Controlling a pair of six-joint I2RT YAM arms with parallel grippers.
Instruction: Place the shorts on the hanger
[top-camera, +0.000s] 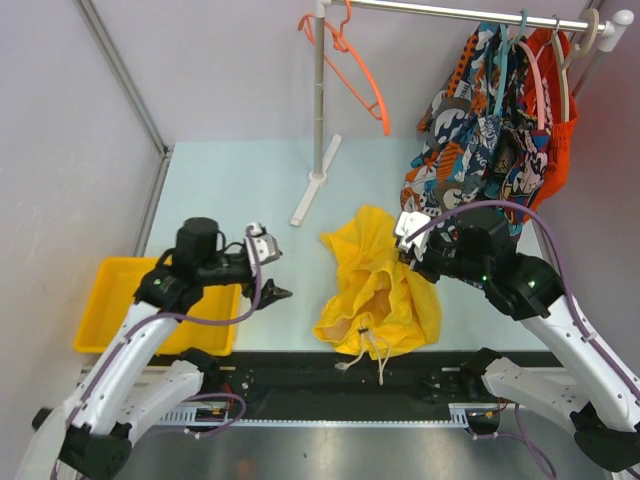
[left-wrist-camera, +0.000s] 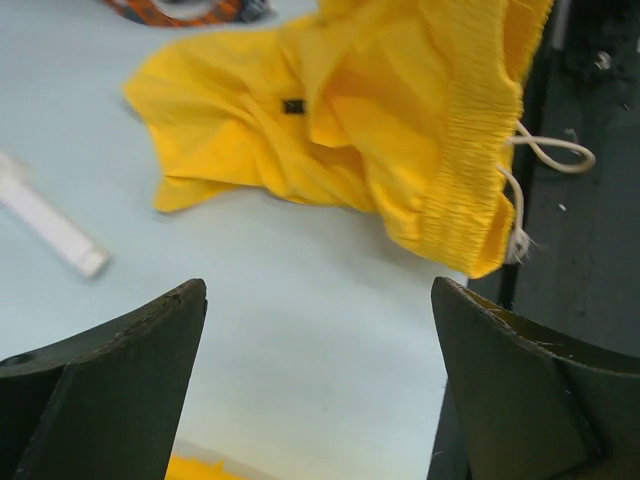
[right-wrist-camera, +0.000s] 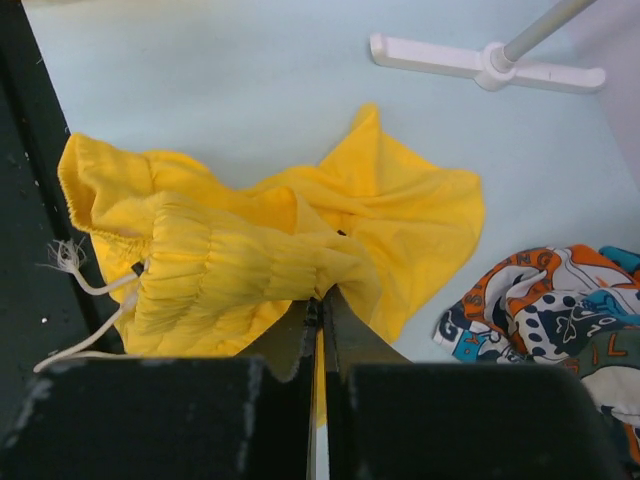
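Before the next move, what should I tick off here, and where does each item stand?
1. Right gripper jaws shut on the shorts: ok.
2. Left gripper jaws open and empty: ok.
3. Shorts spread flat: not ok, crumpled in a heap.
4. Hanger free, hooked on the rail: ok.
5. Drawstring on the table: not ok, trails over the near edge.
6. How much fabric the right jaws hold: cannot tell.
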